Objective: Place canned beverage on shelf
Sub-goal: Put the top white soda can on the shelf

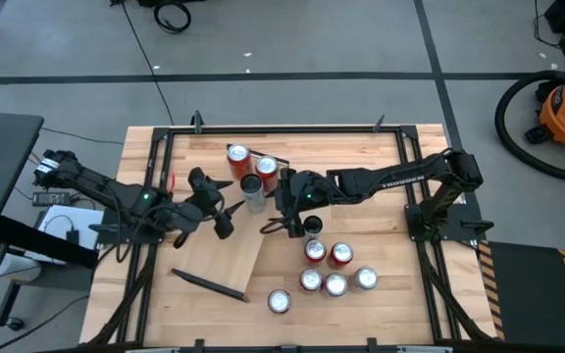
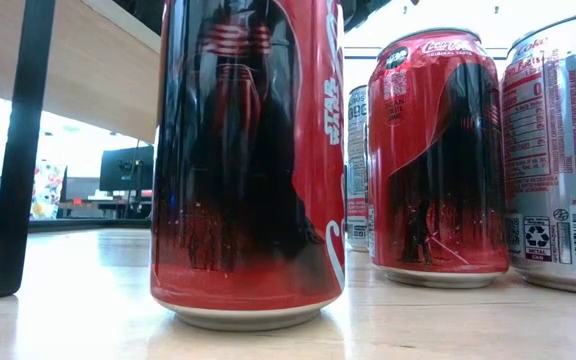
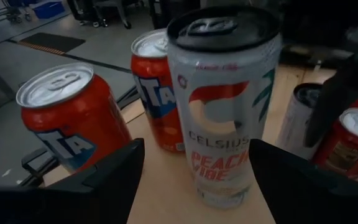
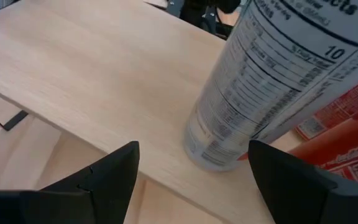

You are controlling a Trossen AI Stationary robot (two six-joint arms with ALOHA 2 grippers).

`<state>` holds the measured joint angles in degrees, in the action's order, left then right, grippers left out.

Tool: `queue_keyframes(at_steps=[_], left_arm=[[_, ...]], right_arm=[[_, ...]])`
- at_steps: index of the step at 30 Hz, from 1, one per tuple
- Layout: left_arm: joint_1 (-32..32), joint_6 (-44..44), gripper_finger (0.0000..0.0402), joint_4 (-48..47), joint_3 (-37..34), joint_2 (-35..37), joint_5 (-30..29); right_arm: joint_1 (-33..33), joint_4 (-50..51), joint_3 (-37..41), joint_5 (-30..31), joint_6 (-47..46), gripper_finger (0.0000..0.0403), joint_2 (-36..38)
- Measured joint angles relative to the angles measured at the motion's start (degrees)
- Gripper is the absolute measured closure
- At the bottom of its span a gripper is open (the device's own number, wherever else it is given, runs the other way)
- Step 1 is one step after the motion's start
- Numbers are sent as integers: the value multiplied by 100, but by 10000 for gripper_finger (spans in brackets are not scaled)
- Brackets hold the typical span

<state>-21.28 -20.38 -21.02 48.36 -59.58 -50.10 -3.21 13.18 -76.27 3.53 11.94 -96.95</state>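
Observation:
The shelf (image 1: 226,250) is a pale plank that is held up slantwise above the table, with a dark bar (image 1: 209,285) at its near end. On its far part stand two orange cans (image 1: 236,155) (image 1: 266,167) and a tall white Celsius can (image 1: 252,188). My left gripper (image 1: 226,214) is open. In the left wrist view its fingers (image 3: 194,180) stand short of the Celsius can (image 3: 222,106), one on each side, and touch nothing. My right gripper (image 1: 275,226) is open and empty over the plank. Its wrist view (image 4: 194,180) shows a tall white can (image 4: 260,87) standing near the plank's edge.
A dark-topped white can (image 1: 312,226) stands right of my right gripper. Several red and silver cans (image 1: 334,270) cluster near the table's front right, and one (image 1: 279,300) stands alone. In the low view red cola cans (image 2: 248,160) fill the foreground. The shelf's dark end bar (image 2: 13,150) stands at the left.

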Motion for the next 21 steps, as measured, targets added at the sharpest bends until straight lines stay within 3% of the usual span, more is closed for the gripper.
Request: queue_keyframes(at_steps=[5,11,21], left_arm=[[-47,-194,99,-474,36,49,-2],[-312,-1198,99,-1771,439,57,-93],[-407,-1311,99,-1852,457,53,-171]], right_arm=[[-95,58,0,2,-72,92,0],[-272,-3,0,0,-129,92,-44],[-303,-913,-2,135,139,92,-496]])
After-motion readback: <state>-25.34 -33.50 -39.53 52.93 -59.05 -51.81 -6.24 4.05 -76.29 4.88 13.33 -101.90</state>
